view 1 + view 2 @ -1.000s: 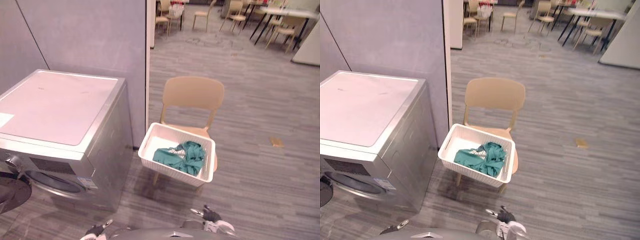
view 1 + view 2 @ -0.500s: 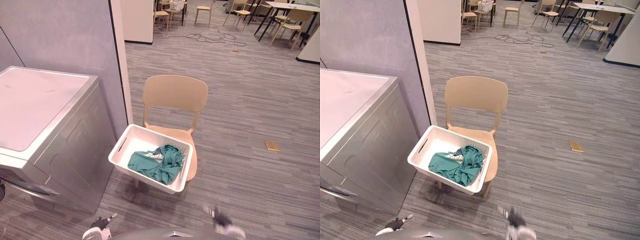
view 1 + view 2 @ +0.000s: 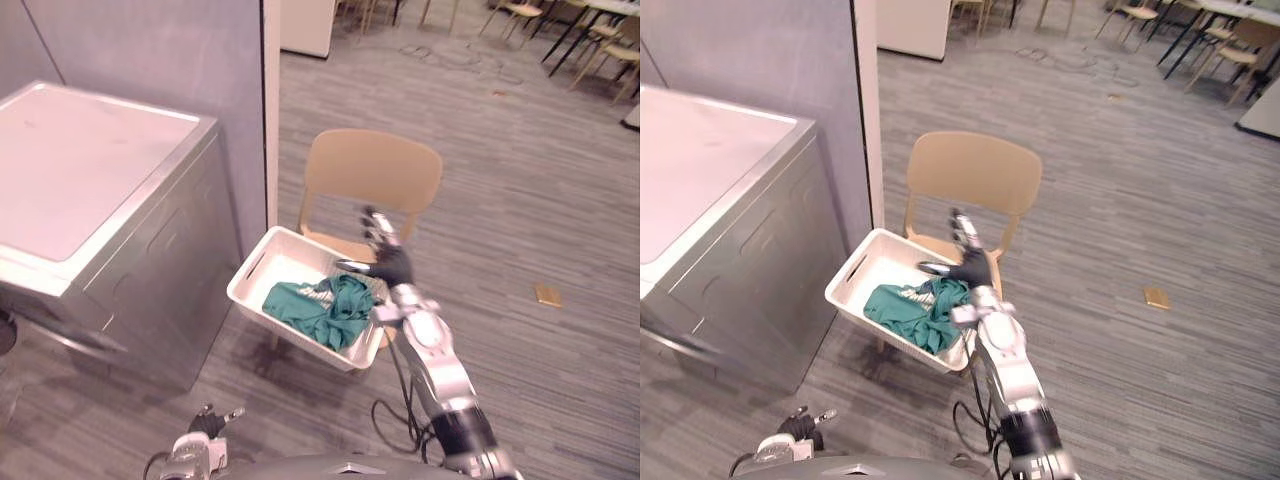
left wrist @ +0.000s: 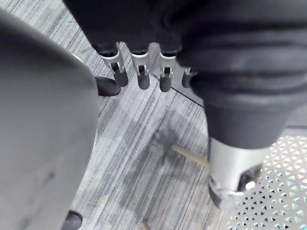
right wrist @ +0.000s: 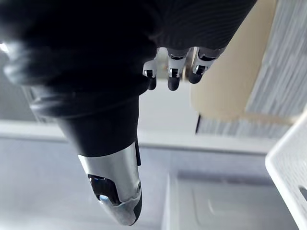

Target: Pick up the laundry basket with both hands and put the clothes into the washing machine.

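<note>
The laundry basket (image 3: 300, 335) sits on the chair (image 3: 372, 175), green clothes (image 3: 320, 305) inside, not yet lifted. The right hand (image 3: 388, 264) hovers by its right end, fingers loosely spread. The left hand (image 4: 235, 163) hangs low, relaxed. All 2 steps remain.

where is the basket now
Centre of the left eye view: the basket sits on the chair, right of the washer, near the right hand.

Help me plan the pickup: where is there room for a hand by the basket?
Bare: the inside of the basket at its slotted end, and the floor right of the chair. Tight: that end sits close to the washing machine. Crowded: the other end, with green clothes and the open right hand by it.
</note>
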